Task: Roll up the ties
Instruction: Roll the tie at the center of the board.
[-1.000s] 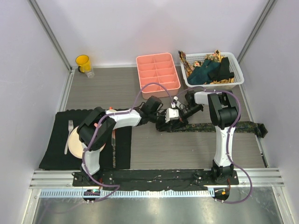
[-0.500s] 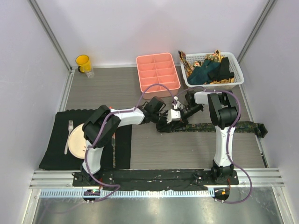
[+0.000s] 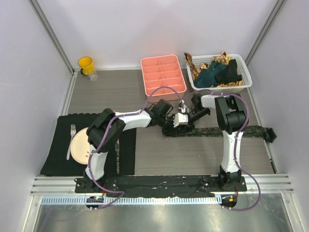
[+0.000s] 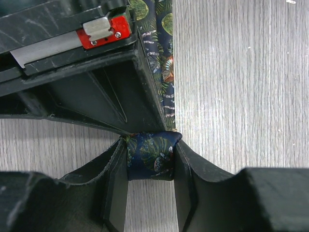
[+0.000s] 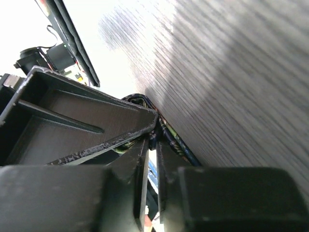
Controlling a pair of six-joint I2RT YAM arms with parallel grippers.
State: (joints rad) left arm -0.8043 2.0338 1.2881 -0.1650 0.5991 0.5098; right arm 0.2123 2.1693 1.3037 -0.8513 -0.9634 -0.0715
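- Left arm (image 3: 130, 118) has swung since a second ago. Its elbow was hanging over the plate (image 3: 79, 147) and has now slid off to the right, so most of the plate shows. The wrist end crept a bit closer to the other arm. My read is that it's inching the roll forward.
- Right arm (image 3: 229, 125) basically hasn't budged. It stands tall on its base with the forearm folded down and pointing left to meet the other one mid-counter.
- The counter (image 3: 193, 154) carries the dark tie (image 3: 227, 131), laid flat in a long strip from the meeting point out to the right edge. Most of it is still unrolled, so it's early days for this one.
- The basket (image 3: 219, 88) at the back right still holds the other ties (image 3: 212, 72) in a heap, untouched.
- Left pincer (image 4: 150, 166) is at a medium width and clamped on the rolled end (image 4: 150, 150), a stubby little bundle squeezed between both fingers, with the flat strip running away behind it.
- Right pincer (image 5: 152, 145) is narrow, just a slit between the fingers, right by the tie's edge. I can't tell if it's pinching fabric or letting go.
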